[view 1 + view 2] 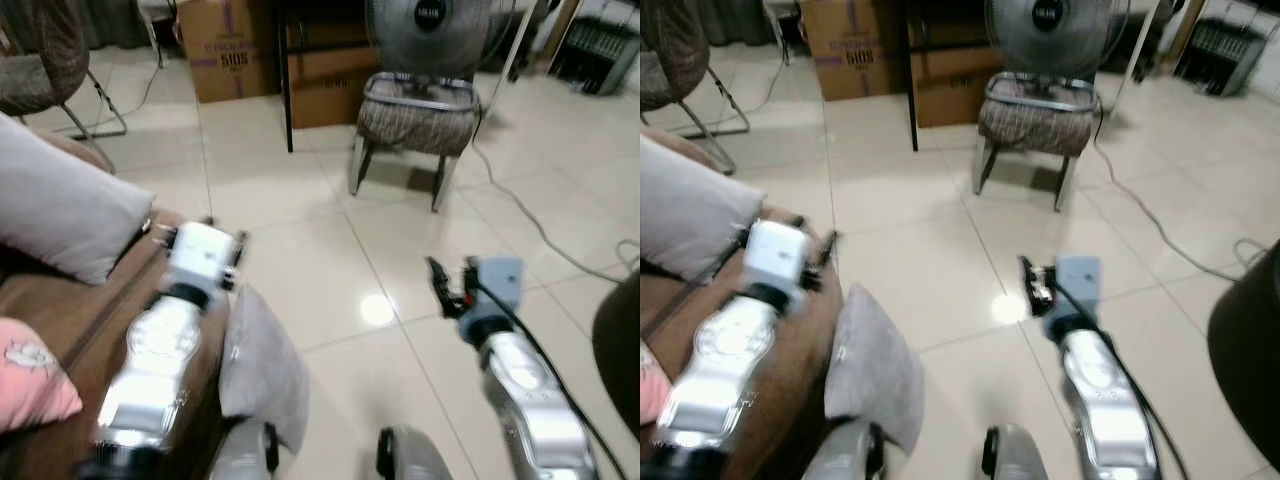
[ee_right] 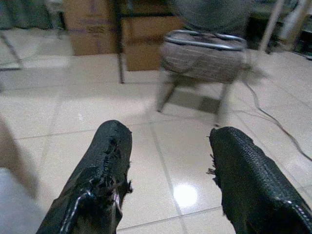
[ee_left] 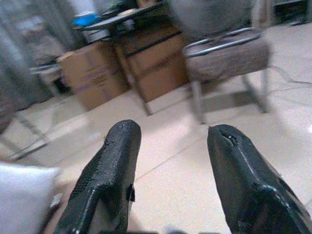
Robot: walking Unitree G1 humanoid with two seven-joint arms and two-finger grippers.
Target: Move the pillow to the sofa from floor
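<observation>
The cardboard box (image 1: 232, 50) bears purple print, unreadable. Left gripper (image 3: 170, 141) and right gripper (image 2: 168, 141) both spread, empty; pillow (image 1: 262, 365) leans against sofa (image 1: 120, 300).

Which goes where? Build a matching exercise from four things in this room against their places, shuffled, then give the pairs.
Things:
1. grey pillow
2. pink cushion
3. cardboard box
4. stool

Places:
A. on the floor, before the fan
B. on the sofa, nearest the camera
C. on the sofa, farther along
D. on the floor, beside the table leg

Pairs: 1-C, 2-B, 3-D, 4-A
</observation>
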